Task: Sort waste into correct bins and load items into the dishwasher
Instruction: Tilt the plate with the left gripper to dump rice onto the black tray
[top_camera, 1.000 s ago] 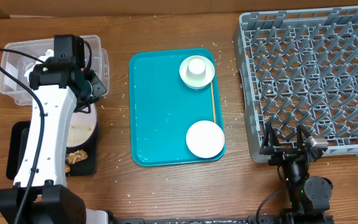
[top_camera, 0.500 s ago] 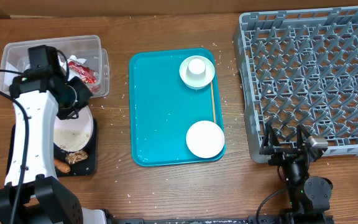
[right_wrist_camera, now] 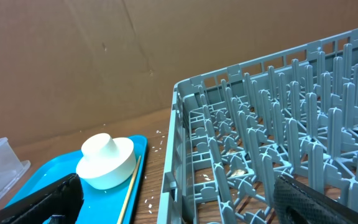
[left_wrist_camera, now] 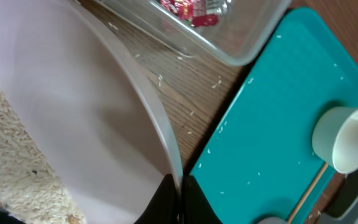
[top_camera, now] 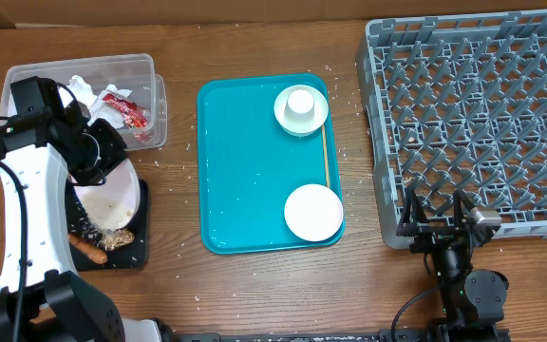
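Pinching plate (top_camera: 112, 201) rim with left tool (left_wrist_camera: 178, 196) | right tool (top_camera: 437, 217) spread | black tray (top_camera: 139, 253) mostly hidden

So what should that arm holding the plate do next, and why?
Probably tip the plate a little steeper over the black tray. The left gripper is clamped on its rim, and rice lies on the tilted surface, so more slope would likely slide it off.

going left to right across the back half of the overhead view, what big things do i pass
clear tub → teal tray → dish rack
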